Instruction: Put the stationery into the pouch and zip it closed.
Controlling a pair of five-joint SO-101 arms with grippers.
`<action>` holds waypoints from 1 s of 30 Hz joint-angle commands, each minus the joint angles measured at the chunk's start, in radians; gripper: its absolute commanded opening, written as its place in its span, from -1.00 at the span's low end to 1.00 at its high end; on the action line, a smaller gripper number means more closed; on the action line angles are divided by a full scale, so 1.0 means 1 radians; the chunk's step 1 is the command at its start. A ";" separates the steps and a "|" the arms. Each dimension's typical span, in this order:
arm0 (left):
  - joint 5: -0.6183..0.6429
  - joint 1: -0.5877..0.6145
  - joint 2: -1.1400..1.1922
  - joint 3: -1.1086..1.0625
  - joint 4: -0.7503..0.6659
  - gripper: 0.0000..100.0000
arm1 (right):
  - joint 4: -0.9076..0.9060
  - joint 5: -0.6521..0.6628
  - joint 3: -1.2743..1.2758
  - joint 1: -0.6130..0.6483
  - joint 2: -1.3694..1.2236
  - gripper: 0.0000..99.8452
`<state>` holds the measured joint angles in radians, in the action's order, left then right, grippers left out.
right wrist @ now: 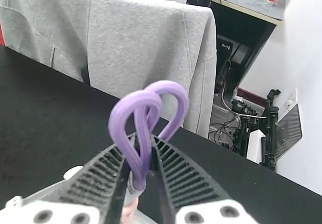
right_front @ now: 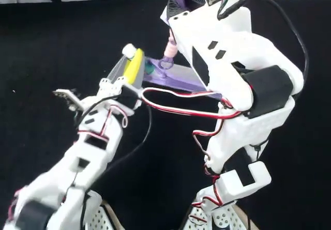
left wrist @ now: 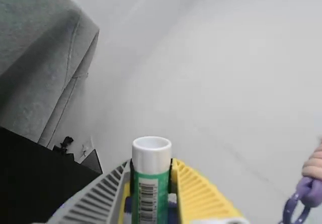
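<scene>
The left pincer [right_front: 129, 67] is squeezing a glue stick [right_front: 129, 50] between its grey finger and its yellow finger. The glue stick is green with a white cap [left wrist: 151, 151], and the cap is poking out past the finger tips. The pincer is open just as wide as the stick.

The right pincer [right wrist: 142, 146] is almost closed. It is pinching a thin purple loop [right wrist: 151, 103], and the loop is curling up above its black ribbed fingers.

The purple see-through pouch [right_front: 178, 77] is sitting in the middle, partly hidden under the big white right arm [right_front: 227, 59]. I cannot tell if it is lying flat on the black counter [right_front: 41, 49] or being lifted a little. A pink charm [right_front: 169, 49] on a purple chain [right_front: 165, 63] is hanging down to the pouch. The glue stick is pointing up, just beside the end of the pouch.
</scene>
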<state>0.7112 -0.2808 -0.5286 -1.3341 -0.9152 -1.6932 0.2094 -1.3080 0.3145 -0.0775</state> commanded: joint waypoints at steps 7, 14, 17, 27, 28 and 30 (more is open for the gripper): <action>-0.005 -0.151 0.345 0.308 -0.164 -0.93 | -0.002 0.000 -0.036 -0.017 0.016 -0.98; -0.002 -0.202 0.344 0.440 0.130 -0.84 | 0.028 0.000 -0.035 -0.106 0.016 -0.98; 0.000 -0.205 0.338 0.452 0.210 -0.67 | 0.037 0.000 -0.035 -0.141 0.016 -0.98; 0.104 -0.153 0.034 0.450 0.609 -0.27 | 0.044 -0.002 -0.035 -0.152 0.015 -0.98; 0.117 -0.151 -0.002 0.453 0.649 -0.21 | 0.043 -0.003 -0.035 -0.152 0.015 -0.98; 0.138 -0.120 -0.071 0.453 0.704 -0.11 | 0.043 -0.006 -0.035 -0.152 0.015 -0.98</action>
<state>0.8002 -0.4465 -0.4457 -0.9198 -0.3214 -1.6824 0.2094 -1.3080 0.1734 -0.0775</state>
